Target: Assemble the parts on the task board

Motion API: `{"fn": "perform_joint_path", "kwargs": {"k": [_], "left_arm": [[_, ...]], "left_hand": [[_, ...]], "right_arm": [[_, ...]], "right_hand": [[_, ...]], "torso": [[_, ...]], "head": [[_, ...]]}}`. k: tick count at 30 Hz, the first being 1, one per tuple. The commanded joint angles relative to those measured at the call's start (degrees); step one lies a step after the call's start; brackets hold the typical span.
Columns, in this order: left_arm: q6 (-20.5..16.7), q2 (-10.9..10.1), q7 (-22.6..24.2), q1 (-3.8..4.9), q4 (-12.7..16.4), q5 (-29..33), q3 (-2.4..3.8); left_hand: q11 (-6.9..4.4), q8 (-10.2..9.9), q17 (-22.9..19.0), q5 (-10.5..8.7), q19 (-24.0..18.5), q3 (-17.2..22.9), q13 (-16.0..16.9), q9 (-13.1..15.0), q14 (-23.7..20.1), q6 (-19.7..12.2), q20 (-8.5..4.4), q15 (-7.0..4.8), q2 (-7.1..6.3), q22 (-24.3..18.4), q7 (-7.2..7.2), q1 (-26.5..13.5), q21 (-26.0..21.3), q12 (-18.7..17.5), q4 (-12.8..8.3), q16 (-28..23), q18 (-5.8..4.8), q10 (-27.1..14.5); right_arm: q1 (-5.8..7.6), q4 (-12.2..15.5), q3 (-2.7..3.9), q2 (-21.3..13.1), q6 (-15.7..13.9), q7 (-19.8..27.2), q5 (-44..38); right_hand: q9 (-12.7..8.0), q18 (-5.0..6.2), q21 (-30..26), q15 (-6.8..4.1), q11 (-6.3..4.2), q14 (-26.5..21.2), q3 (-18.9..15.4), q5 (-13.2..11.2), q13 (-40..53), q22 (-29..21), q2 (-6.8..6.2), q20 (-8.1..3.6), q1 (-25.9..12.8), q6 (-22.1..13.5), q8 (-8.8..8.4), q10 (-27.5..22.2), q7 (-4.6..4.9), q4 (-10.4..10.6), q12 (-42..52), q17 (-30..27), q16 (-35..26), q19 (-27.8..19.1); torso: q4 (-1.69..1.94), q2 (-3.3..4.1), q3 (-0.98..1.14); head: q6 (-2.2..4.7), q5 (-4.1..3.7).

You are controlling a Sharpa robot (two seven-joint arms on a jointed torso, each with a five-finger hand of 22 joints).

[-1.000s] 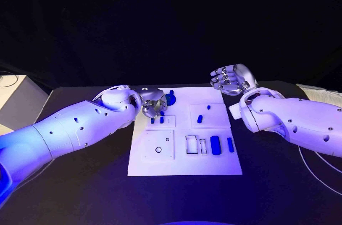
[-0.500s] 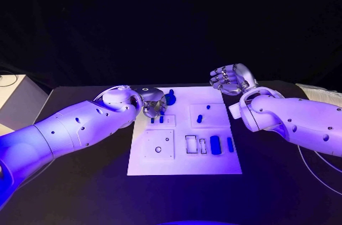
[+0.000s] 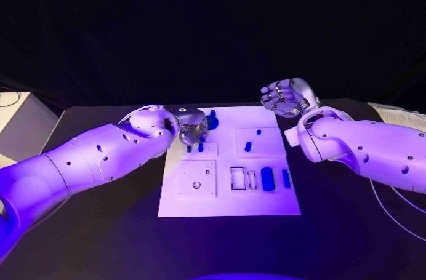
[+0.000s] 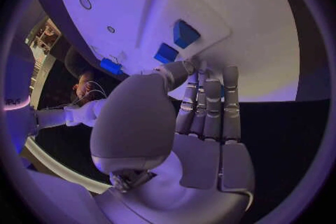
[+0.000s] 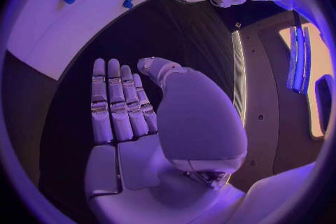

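Observation:
The white task board (image 3: pixel 231 201) lies mid-table with several blue parts on it, among them an oval one (image 3: pixel 213 121) at the far edge and two long ones (image 3: pixel 267 179) near the slots. My left hand (image 3: pixel 186 129) hovers low over the board's far left corner. In the left wrist view its thumb (image 4: pixel 175 71) meets the fingertips beside two blue blocks (image 4: pixel 185 33). A sliver of blue shows between the fingers, and I cannot tell whether it is held. My right hand (image 3: pixel 285 99) hangs raised beyond the far right corner, fingers (image 5: pixel 115 103) partly curled, holding nothing.
A white box (image 3: pixel 18 123) stands at the table's left edge. Something pale (image 3: pixel 399 115) lies at the far right, with a thin cable (image 3: pixel 391 209) trailing along the right side. Black tabletop surrounds the board.

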Motion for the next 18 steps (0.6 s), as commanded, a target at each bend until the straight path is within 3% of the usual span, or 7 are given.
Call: {"fn": "perform_joint_path", "kwargs": {"k": [1,14,18], "left_arm": [[0.7,0.2,-0.4,-0.29,-0.1,-0.9,-0.31],[-0.5,0.3,-1.3,-0.29,-0.1,-0.9,-0.38],[-0.8,0.4,-1.6,-0.29,-0.3,-1.0,-0.39]], "left_hand": [[0.29,-0.3,0.2,-0.11,0.4,-0.8,0.3,-0.2,0.3,-0.3,0.22,0.29,-0.28,-0.1,-0.02,-1.1,0.1,0.5,0.4,0.6,0.55,-0.4],[0.55,-0.4,1.1,-0.11,0.9,-4.6,1.9,0.0,1.2,-0.2,1.15,1.04,-0.59,-1.2,-0.01,-3.5,-1.7,3.6,3.0,1.8,0.65,-1.6],[0.36,0.1,4.6,-0.11,1.7,-5.4,2.9,0.2,3.8,0.7,1.16,0.98,-0.24,-1.4,-0.21,-3.3,-2.0,5.7,3.8,3.0,0.64,-1.2]], "right_arm": [[-0.02,0.1,0.02,0.0,0.8,0.5,-0.2],[-0.02,0.0,0.02,0.0,0.8,0.5,-0.2],[-0.02,0.0,0.02,0.1,0.8,0.6,-0.2]], "right_hand": [[0.1,0.16,0.2,-0.03,-0.31,0.5,-0.1,-0.2,-0.1,-0.1,0.33,-0.06,-0.4,0.5,0.22,-0.1,-0.07,-0.1,-0.4,-0.1,-0.3,0.3],[0.1,0.16,0.2,-0.03,-0.31,0.5,-0.1,-0.2,-0.1,-0.1,0.33,-0.06,-0.4,0.5,0.22,-0.1,-0.07,-0.1,-0.4,-0.1,-0.3,0.3],[0.1,0.16,0.2,-0.03,-0.31,0.5,-0.1,-0.2,-0.1,-0.1,0.33,-0.06,-0.4,0.5,0.22,-0.1,-0.07,-0.1,-0.4,-0.1,-0.3,0.3]], "torso": [[0.03,-0.03,0.05],[0.0,-0.05,0.0],[0.0,-0.05,0.01]], "head": [[-0.1,-0.06],[-0.15,-0.06],[-0.13,-0.07]]}}
